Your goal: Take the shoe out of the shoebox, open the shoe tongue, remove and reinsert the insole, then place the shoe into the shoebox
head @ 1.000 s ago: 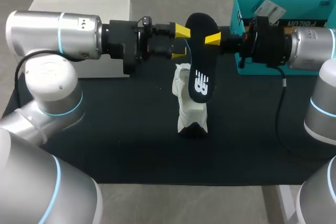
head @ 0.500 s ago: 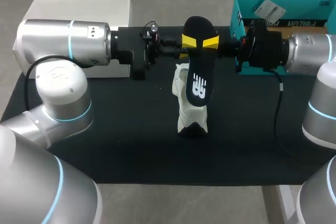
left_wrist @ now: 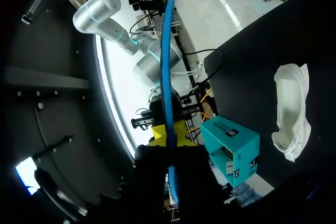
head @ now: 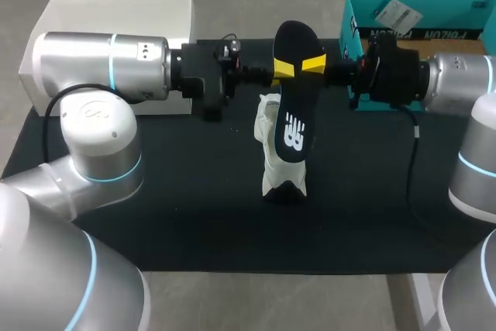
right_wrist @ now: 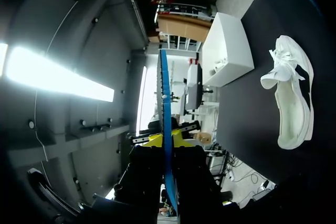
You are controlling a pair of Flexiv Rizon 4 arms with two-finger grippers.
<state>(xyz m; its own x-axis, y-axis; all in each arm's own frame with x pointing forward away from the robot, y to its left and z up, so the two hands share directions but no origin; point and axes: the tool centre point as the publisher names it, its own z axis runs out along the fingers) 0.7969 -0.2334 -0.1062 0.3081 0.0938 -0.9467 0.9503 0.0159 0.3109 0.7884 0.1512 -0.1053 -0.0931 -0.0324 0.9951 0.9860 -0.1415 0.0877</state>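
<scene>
Shoe (head: 283, 177) is out of the shoebox (head: 350, 29) and stands mid-frame on the black mat (head: 155, 191), with the insole (head: 294, 125) already out and held in the air over it. Left gripper (head: 282, 70) and right gripper (head: 314, 63) both pinch the insole's top end, jaws narrow. Judging by this, reinserting the insole and boxing the shoe at upper right remain.

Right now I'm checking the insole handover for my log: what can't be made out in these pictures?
- White fabric sneaker: in the head view its opening is hidden behind the black foam insole held between left hand and right hand.
- Teal cardboard shoebox: head view, cut off by the right edge, its near wall covered by the right arm.
- Insole's back face: turned away in the head view, edge-on in both wrist views.
</scene>
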